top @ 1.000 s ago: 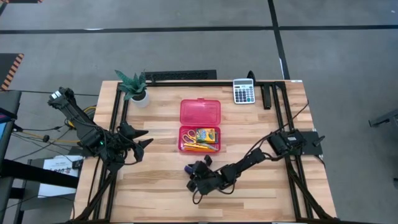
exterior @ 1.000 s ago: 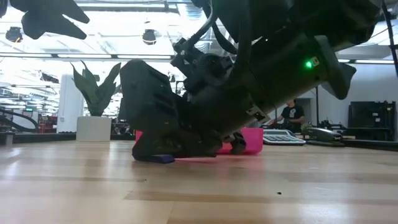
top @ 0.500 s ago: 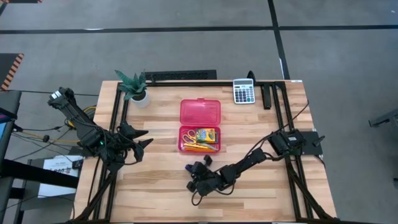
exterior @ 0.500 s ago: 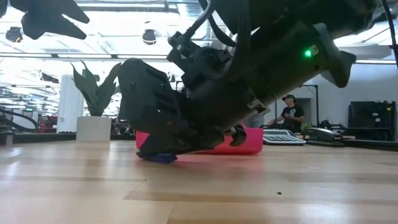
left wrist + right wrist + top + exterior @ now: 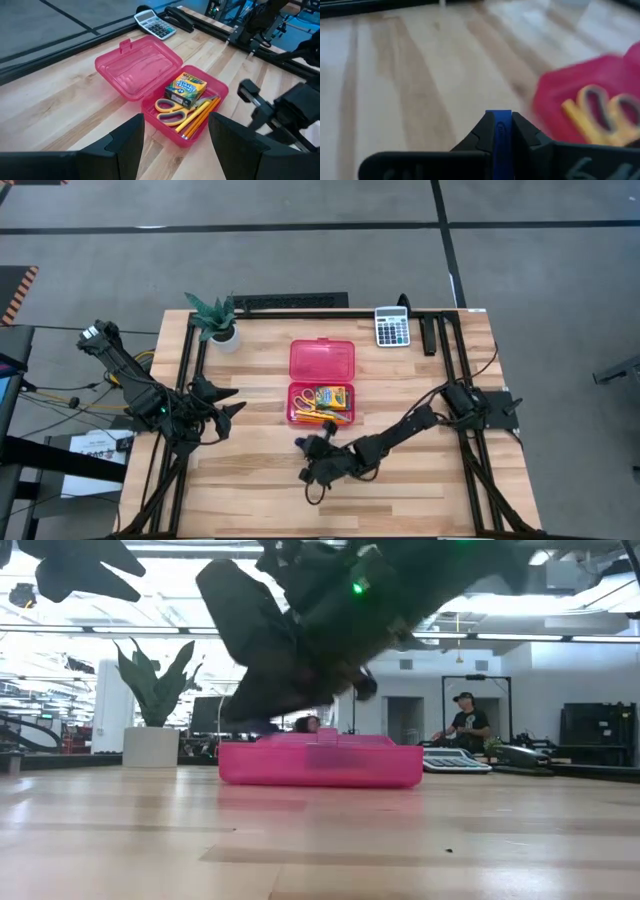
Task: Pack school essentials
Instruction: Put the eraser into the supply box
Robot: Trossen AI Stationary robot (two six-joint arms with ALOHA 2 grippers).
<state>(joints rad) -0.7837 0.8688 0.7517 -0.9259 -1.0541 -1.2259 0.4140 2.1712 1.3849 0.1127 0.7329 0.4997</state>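
Eraser (image 5: 499,131) edge-on between tool (image 5: 499,127) fingers

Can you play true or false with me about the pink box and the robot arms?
1. The right gripper pinches a blue eraser. True.
2. The pink pencil box is closed. False: its lid lies open.
3. The scissors are inside the box. True.
4. The calculator is inside the box. False: it sits at the table's far edge.
5. The left gripper holds a pencil. False: it is open, empty, waiting left of the box.
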